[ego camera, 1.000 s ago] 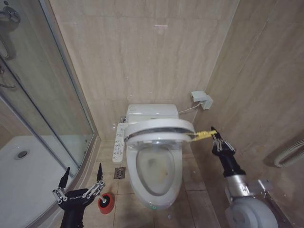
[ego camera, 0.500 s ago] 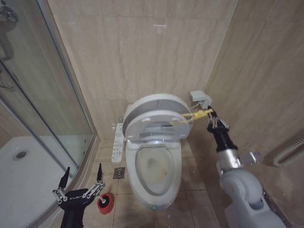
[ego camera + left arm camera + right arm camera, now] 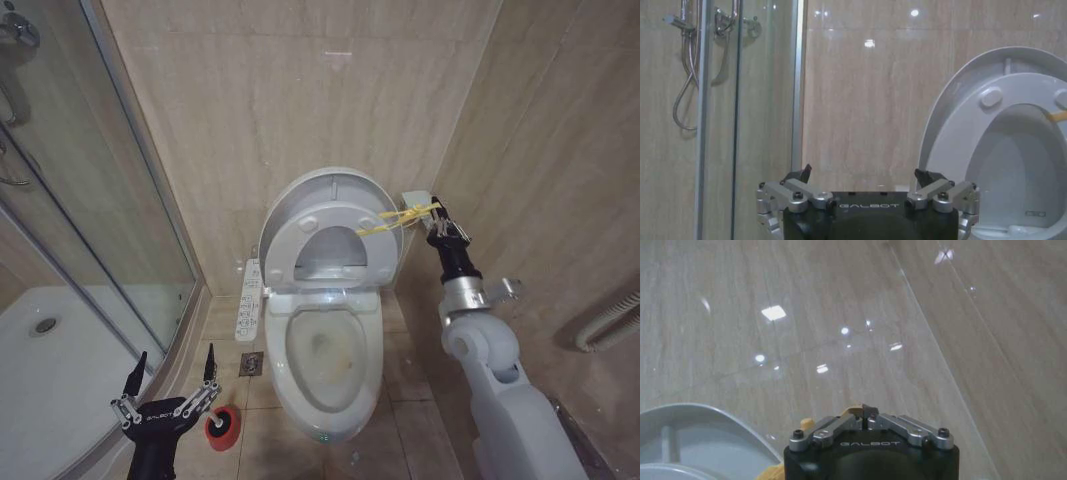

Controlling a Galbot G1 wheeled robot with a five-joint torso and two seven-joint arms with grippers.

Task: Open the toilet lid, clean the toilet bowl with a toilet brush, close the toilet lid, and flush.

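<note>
Toilet lid (image 3: 312, 205) stands nearly upright against the wall, pulled by its yellow loop (image 3: 395, 217) pinched in the closed right gripper (image 3: 437, 217); left gripper (image 3: 172, 382), spread wide well above the floor, should fetch the toilet brush (image 3: 222, 424) next.

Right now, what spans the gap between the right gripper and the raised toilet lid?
In the head view, a taut yellow loop runs from the right gripper, whose jaws are shut on it, to the toilet lid. Nothing else sits in that gap.
</note>
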